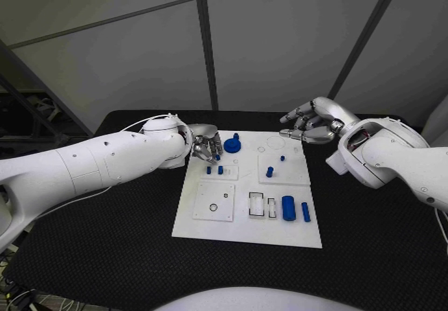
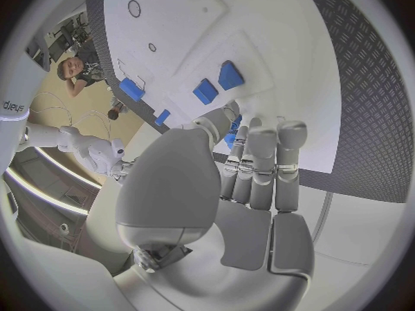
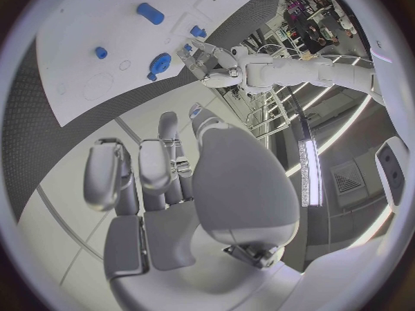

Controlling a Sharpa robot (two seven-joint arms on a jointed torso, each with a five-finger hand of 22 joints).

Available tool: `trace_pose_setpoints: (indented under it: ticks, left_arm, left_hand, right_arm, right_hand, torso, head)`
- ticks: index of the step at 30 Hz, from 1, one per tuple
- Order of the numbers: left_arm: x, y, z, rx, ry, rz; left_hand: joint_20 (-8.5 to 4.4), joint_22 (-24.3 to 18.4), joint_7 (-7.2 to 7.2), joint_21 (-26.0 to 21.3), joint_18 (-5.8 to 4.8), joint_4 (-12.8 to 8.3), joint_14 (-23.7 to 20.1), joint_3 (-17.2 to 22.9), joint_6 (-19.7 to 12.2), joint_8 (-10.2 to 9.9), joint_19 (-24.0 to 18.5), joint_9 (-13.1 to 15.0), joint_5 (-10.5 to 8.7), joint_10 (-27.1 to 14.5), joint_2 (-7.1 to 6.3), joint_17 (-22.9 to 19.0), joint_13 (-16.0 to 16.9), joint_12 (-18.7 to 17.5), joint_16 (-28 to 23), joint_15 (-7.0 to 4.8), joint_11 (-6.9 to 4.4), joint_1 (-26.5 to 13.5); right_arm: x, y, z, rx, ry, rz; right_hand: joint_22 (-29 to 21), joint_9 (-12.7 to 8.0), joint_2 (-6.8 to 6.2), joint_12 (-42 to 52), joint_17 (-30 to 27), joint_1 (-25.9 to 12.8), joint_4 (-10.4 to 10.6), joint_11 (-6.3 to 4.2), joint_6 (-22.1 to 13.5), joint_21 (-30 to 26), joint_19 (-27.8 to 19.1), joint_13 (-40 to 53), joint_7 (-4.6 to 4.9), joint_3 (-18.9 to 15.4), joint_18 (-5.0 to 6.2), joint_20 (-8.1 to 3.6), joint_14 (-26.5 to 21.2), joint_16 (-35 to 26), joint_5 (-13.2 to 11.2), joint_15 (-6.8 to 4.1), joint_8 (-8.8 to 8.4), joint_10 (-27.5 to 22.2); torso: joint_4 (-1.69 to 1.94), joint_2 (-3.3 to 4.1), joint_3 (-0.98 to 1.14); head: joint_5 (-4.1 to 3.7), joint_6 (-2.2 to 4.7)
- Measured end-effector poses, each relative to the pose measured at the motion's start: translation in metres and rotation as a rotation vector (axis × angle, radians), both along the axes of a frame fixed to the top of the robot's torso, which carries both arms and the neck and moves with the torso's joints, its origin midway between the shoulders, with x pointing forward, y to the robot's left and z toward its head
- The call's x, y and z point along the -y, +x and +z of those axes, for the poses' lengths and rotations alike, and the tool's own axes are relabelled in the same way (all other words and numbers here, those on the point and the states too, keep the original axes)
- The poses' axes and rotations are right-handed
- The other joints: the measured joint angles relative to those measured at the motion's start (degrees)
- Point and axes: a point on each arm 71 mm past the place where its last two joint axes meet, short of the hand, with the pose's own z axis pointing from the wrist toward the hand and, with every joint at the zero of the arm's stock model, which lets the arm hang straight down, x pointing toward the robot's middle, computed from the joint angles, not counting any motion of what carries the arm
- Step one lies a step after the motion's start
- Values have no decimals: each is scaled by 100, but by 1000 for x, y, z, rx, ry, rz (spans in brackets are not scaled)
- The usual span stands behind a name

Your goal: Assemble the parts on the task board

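The white task board [image 1: 245,223] lies in the middle of the black table. On its far part stand a round blue part [image 1: 232,144] and several small blue pegs [image 1: 270,172]. A blue cylinder [image 1: 289,208] and a slim blue piece [image 1: 305,212] lie near its right edge. My left hand [image 1: 205,149] is over the board's far left corner with its fingers curled; a small blue part [image 2: 235,128] shows near the fingertips, not held. Beyond the far right corner, off the board, my right hand [image 1: 313,124] hovers with its fingers [image 3: 138,173] curled and nothing in them.
Two white inset plates [image 1: 215,201] with holes and rectangular slots [image 1: 256,203] take up the board's near half. Black table [image 1: 112,246] runs all around the board. Grey wall panels stand behind the table's far edge.
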Motion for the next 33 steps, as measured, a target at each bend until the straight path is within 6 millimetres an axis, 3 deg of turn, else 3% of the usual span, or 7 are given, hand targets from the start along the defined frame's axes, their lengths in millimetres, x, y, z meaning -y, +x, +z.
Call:
trace_pose_setpoints:
  ticks: [5, 10, 12, 16, 18, 23, 33]
  left_arm:
    - [-9, 1, 1, 14, -1, 21]
    - [-24, 2, 5, 37, -9, 53]
    - [-30, 2, 7, 45, -16, 65]
    - [-44, 1, 12, 60, -50, 94]
    - [-53, 0, 15, 66, -82, 116]
    - [-71, -3, 20, 77, -169, 168]
    - [-83, -15, 35, 52, -569, 273]
  left_hand:
    - [41, -383, 18, -403, 2, -11, -144, -152, -59, 0, -237, -53, 0, -342, -60, -511, -5, 0, -375, 46, 51, 60]
    - [39, -460, 18, -466, 1, -3, -144, -173, -59, 31, -236, -53, 0, -378, -58, -584, -5, 0, -421, 46, 69, 62]
    - [39, -460, 25, -466, 1, 12, -144, -189, -52, 42, -236, -53, 0, -378, -27, -575, 0, 38, -421, 46, 69, 93]
    - [36, -498, 131, -523, 1, 13, -123, -189, 116, 144, -233, -45, 0, -244, 27, -630, 11, 122, -481, 25, 29, 147]
    - [4, -619, 178, -661, -1, -8, -163, -99, 292, 217, -265, -14, 25, -124, 88, -874, 18, 190, -659, -15, 27, 207]
    - [-28, -957, 212, -1022, -2, -27, -339, 92, 486, 272, -496, 14, 200, 100, 115, -1328, 26, 248, -1054, -21, 8, 234]
    - [-42, -1289, 253, -1526, 0, -73, -578, 262, 568, 272, -789, 14, 244, 158, 96, -1806, 11, 248, -1943, -18, 25, 215]
  right_arm:
    - [7, 6, -5, -12, -73, -29]
    - [11, 13, -11, 0, -192, -36]
    - [12, 15, -14, 11, -236, -33]
    - [12, 18, -21, 39, -324, -22]
    - [11, 18, -27, 53, -367, -12]
    - [7, 19, -39, 73, -442, 9]
    - [-10, 16, -61, 104, -527, 57]
  right_hand:
    - [-167, 20, -105, -1288, -523, 255, -47, 79, 225, -200, -53, -1004, 45, 266, 93, 17, -52, -525, 0, -11, 0, -239]
    - [37, 54, -165, -2419, -212, 470, -197, 209, 522, 124, 127, -1994, 89, 496, 92, 110, 22, -235, -32, 63, 46, -277]
    - [42, 54, -206, -2721, -107, 506, -278, 198, 596, 239, 177, -2311, 91, 577, 92, 136, 21, -124, -32, 63, 46, -145]
    - [42, 53, -228, -2986, -126, 528, -378, 226, 664, 408, 216, -2597, 76, 677, 87, 139, 21, -87, -32, 104, 46, -54]
    - [41, 53, -247, -3092, -134, 547, -419, 226, 664, 425, 216, -2709, 75, 718, -4, 139, 19, -87, -32, 106, 17, -54]
    - [41, 35, -250, -3242, -141, 550, -464, 226, 664, 425, 236, -2877, 75, 756, -3, 159, 21, -87, -32, 145, -4, -54]
    - [40, 20, -250, -3276, -265, 550, -564, 300, 660, 562, 235, -3093, 114, 794, -2, 201, 20, -112, -32, 186, -3, -128]
  torso:
    - [0, 0, -1]
    - [1, -1, -1]
    - [1, -1, -1]
    - [1, 0, -1]
    - [1, 1, -1]
    - [-3, 7, -1]
    - [0, 7, 0]
  head:
    - [-8, 13]
    - [-32, 34]
    - [-57, 44]
    - [-149, 84]
    - [-176, 101]
    - [-241, 124]
    - [-327, 137]
